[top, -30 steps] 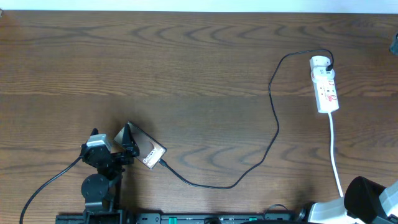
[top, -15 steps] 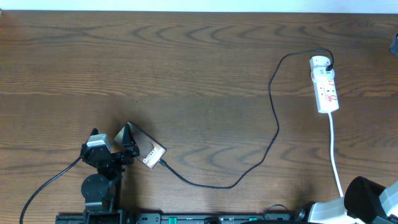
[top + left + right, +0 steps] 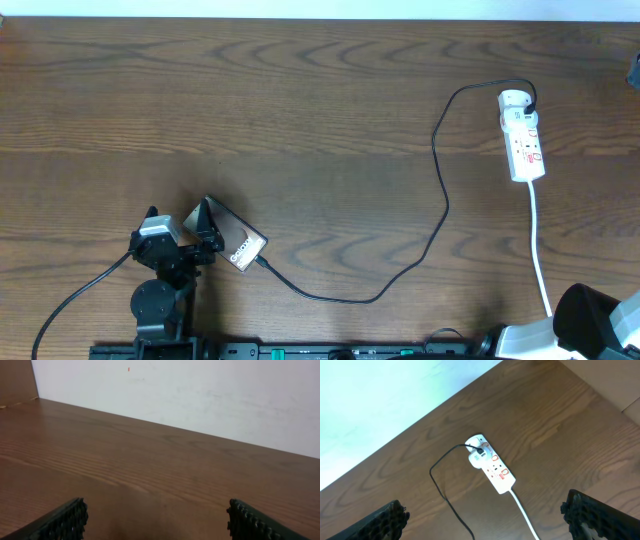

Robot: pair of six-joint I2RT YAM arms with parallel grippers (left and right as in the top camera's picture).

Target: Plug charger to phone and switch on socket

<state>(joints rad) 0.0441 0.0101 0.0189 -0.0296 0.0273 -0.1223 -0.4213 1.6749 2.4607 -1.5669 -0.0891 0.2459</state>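
Overhead view of a dark wooden table [image 3: 300, 120]. Nothing has moved over the last second. Both arms sit at the near edge, so you are looking at a pause, not a step in progress.

The left gripper [image 3: 157, 522] has its fingers spread wide, with only bare table between them. The right gripper [image 3: 490, 520] is likewise spread wide and empty, held high and looking down on the white power strip [image 3: 492, 467].

The bronze phone [image 3: 238, 246] lies flat at the near left, just beside the left arm [image 3: 160, 255]. The black charger cable [image 3: 445, 205] meets the phone's lower right end and loops across the table. It then climbs to a white plug [image 3: 527, 95] seated at the far, rounded end of the power strip, well apart on the right. The strip's white cord [image 3: 540, 250] trails back toward the near edge.

From this, the charger looks connected at both ends, though you cannot confirm the tip is fully seated in the phone. The switch is too small to read. If it is off, the right arm is the nearer one to press it.
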